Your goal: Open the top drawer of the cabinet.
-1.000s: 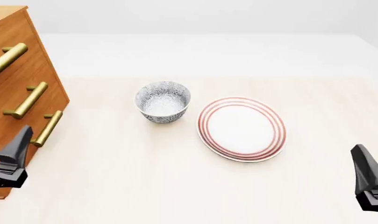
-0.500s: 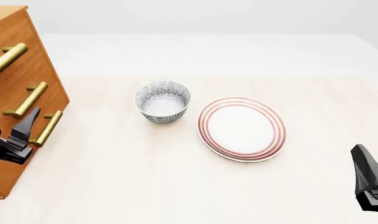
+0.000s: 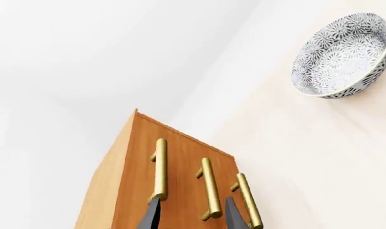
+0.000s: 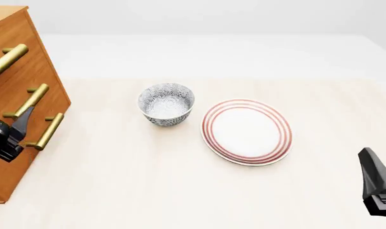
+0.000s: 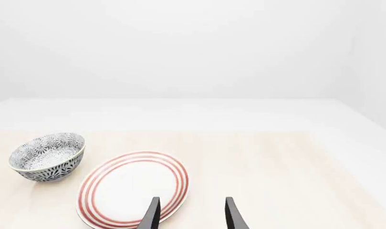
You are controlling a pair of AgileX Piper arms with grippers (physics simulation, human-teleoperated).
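Observation:
The cabinet (image 4: 53, 86) stands at the table's left edge, its three drawers flush. The top drawer (image 4: 21, 33) is shut and carries the highest brass handle (image 4: 7, 61). My left gripper (image 4: 24, 119) hovers open in front of the cabinet, level with the middle handle (image 4: 27, 101) and the bottom handle (image 4: 46, 131), touching neither. In the left wrist view the open left gripper (image 3: 191, 217) has the middle handle's (image 3: 210, 188) end between its fingers, and the top drawer's handle (image 3: 160, 169) ends just beyond one finger. My right gripper (image 4: 371, 164) waits open at the near right.
A patterned bowl (image 4: 166, 103) sits mid-table with a red-ringed plate (image 4: 246, 131) to its right. The right wrist view shows the same plate (image 5: 132, 188) and bowl (image 5: 47, 156) ahead of the right gripper (image 5: 191, 217).
My left gripper has risen along the cabinet front, from beside the bottom handle to the height of the middle handle. The right arm has not moved.

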